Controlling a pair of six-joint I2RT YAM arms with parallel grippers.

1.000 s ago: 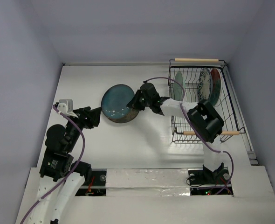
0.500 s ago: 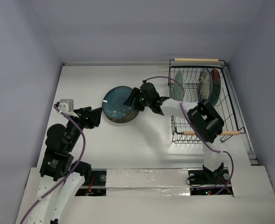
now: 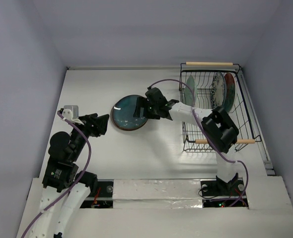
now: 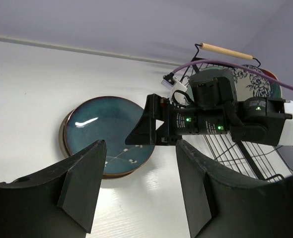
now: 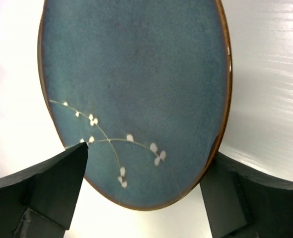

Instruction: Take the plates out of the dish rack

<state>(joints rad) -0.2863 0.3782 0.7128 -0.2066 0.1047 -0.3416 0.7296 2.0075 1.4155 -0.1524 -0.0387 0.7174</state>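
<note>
Teal plate (image 3: 127, 113) lies on top of another plate on the worktop (image 3: 87, 89), left of the dish rack (image 3: 246, 106) and well apart from it. Right fingers (image 5: 52, 183) are spread wide over the plate's rack-side edge, one on each side of the rim; cannot tell if they touch it. Left fingers (image 4: 82, 183) are wide apart with nothing between them, near the plate's left side but clear of it. Three plates stand upright in the rack: pale green plate (image 3: 190, 84), white and blue floral plate (image 3: 217, 87), red plate (image 3: 229, 91).
</note>
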